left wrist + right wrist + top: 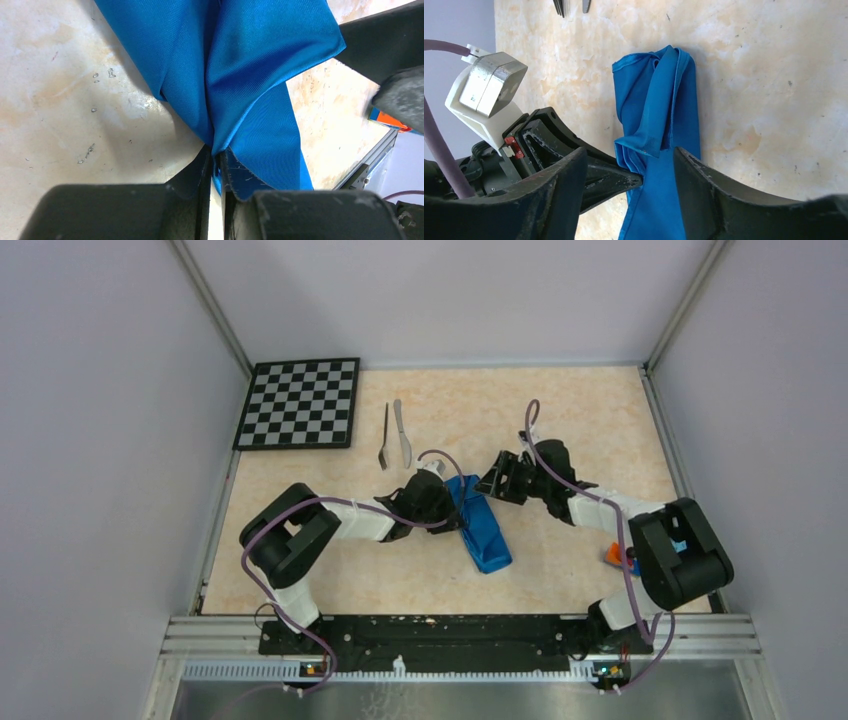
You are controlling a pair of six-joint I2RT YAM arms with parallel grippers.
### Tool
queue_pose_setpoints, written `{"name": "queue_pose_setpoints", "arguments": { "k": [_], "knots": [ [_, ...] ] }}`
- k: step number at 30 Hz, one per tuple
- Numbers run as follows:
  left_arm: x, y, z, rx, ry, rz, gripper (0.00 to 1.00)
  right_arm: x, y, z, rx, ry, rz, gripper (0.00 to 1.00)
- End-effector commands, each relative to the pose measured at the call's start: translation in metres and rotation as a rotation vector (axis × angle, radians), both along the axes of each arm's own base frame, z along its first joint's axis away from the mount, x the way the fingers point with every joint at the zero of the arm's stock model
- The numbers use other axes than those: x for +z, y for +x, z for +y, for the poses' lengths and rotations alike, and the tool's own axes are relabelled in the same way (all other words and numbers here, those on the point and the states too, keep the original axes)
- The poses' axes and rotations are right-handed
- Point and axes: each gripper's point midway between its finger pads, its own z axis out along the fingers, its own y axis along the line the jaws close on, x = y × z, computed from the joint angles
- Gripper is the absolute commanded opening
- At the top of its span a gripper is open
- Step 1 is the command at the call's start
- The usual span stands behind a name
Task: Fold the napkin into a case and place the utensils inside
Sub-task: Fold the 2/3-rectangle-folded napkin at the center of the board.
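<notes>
Top external count: one checkerboard (298,403), one fork (384,437), one knife (402,432), one napkin (480,525).
Fork and knife: side by side, beyond the napkin's far end, apart from it.
Left gripper (216,155): pinched onto a napkin fold.
Napkin: bunched narrow strip between both grippers.
Right gripper (630,152): spread wide by the napkin's far end, clasping nothing.
</notes>
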Motion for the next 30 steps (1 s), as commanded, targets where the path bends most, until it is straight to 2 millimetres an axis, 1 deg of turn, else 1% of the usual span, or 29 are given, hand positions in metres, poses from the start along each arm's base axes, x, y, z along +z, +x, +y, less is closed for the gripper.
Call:
{"name": "queue_pose_setpoints", "arguments": {
  "k": [1, 8, 10, 16, 20, 21, 23, 25, 26, 27, 30],
  "knots": [
    [-0.029, -0.012, 0.02, -0.003, 0.116, 0.051, 0.15, 0.006, 0.005, 0.007, 0.031, 0.045, -0.046, 0.59],
    [-0.027, -0.013, 0.019, -0.01, 0.116, 0.046, 0.13, 0.0, 0.008, 0.006, 0.026, 0.027, -0.046, 0.54],
    [-0.026, -0.012, 0.018, -0.01, 0.114, 0.044, 0.13, -0.002, 0.009, 0.006, 0.029, 0.027, -0.046, 0.51],
    [-0.025, -0.012, 0.017, -0.014, 0.116, 0.041, 0.12, -0.007, 0.013, 0.007, 0.033, 0.015, -0.044, 0.37],
    [-0.025, -0.013, 0.017, -0.015, 0.118, 0.038, 0.12, -0.008, 0.014, 0.008, 0.036, 0.012, -0.048, 0.23],
    [-0.025, -0.013, 0.016, -0.017, 0.117, 0.036, 0.13, -0.008, 0.014, 0.007, 0.036, 0.01, -0.049, 0.17],
    [-0.021, -0.013, 0.014, -0.028, 0.107, 0.024, 0.19, -0.009, 0.015, 0.007, 0.038, 0.002, -0.055, 0.0],
    [-0.01, -0.013, 0.012, -0.041, 0.075, -0.008, 0.33, -0.01, 0.016, 0.005, 0.036, -0.012, -0.058, 0.0],
    [-0.004, -0.014, 0.014, -0.044, 0.065, -0.023, 0.42, -0.011, 0.017, 0.005, 0.037, -0.018, -0.059, 0.0],
    [0.001, -0.013, 0.017, -0.039, 0.064, -0.045, 0.53, -0.011, 0.017, 0.005, 0.043, -0.024, -0.058, 0.0],
    [0.023, -0.004, 0.028, -0.024, 0.047, -0.107, 0.73, -0.009, 0.016, 0.008, 0.066, -0.02, -0.055, 0.0]
  ]
}}
